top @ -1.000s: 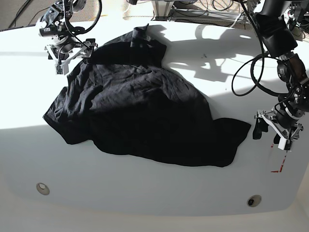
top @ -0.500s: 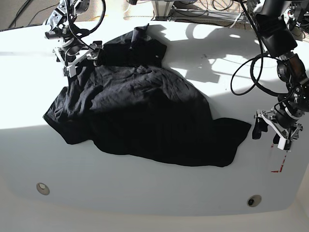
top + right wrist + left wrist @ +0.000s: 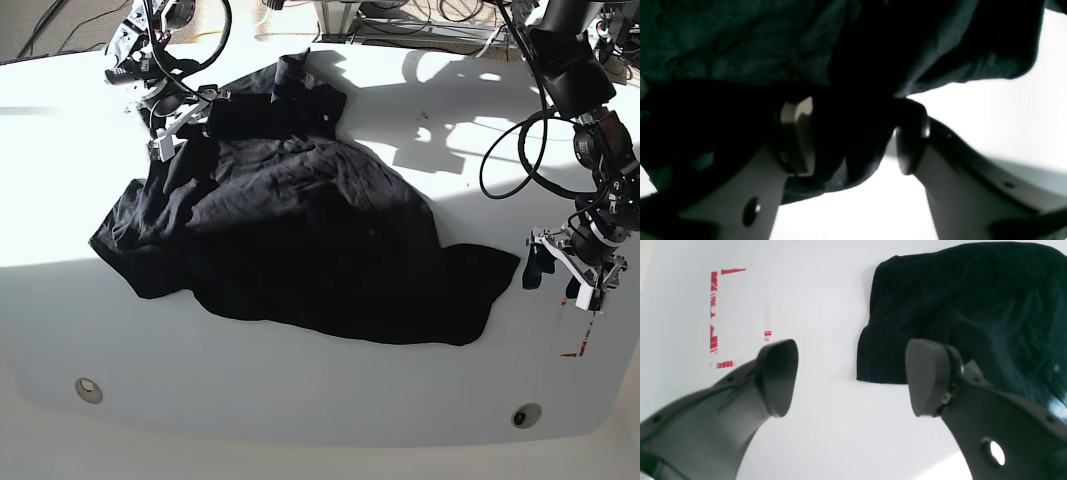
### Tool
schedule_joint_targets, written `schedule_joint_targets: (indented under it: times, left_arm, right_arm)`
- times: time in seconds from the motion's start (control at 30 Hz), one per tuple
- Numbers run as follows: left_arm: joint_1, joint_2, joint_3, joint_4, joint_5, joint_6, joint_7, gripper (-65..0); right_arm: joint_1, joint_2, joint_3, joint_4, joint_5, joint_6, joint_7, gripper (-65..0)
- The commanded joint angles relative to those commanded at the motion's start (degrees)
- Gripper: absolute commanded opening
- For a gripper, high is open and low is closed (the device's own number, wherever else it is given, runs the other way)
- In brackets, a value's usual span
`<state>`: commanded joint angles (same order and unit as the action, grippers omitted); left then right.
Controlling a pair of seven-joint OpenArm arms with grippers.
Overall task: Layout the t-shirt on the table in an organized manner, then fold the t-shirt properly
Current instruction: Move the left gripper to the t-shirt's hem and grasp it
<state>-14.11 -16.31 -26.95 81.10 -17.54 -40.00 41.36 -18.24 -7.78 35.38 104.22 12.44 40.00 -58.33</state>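
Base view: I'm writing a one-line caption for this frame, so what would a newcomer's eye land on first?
First, the black t-shirt, crumpled in a wide heap across the middle of the white table. Next, the right gripper at the shirt's far corner, its fingers astride a bunch of cloth. Then the left gripper, open over bare table just past the shirt's near corner, beside the red dashed mark.

T-shirt (image 3: 300, 240): matt black wrinkly cloth; table (image 3: 300, 400): smooth white, slight gloss w/ metal discs (image 3: 88, 390).
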Motion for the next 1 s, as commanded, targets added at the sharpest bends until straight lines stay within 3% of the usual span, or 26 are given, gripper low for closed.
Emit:
schedule_joint_targets:
  times: [0.1,0.3,0.63,0.93,1.0]
  left_arm:
    - [-0.1,-0.1,0.0,-2.4,1.5,0.0,-1.7,-18.6]
    - [-1.8,0.3,0.1,-6.9,5.8,0.0,-4.7,-18.6]
    - [-6.0,0.4,2.9,-16.5,5.9,0.0,-5.5,-18.6]
    - [-8.0,1.0,9.0,-27.5,5.9,0.0,-12.0,-18.6]
    - [-8.5,1.5,9.0,-29.3,5.9,1.2,-12.8,-18.6]
  right_arm:
    - [0.2,0.0,0.0,0.0,0.0,0.0,0.0,-64.7]
    - [0.2,0.1,0.0,0.0,-0.1,0.0,0.0,-65.0]
    - [0.1,0.3,0.0,0.0,-0.1,0.0,0.0,-65.0]
    - [0.3,0.3,0.0,0.1,-0.1,0.0,0.0,-65.0]
    - [0.3,0.3,0.0,0.2,-0.1,0.0,0.0,-65.0]
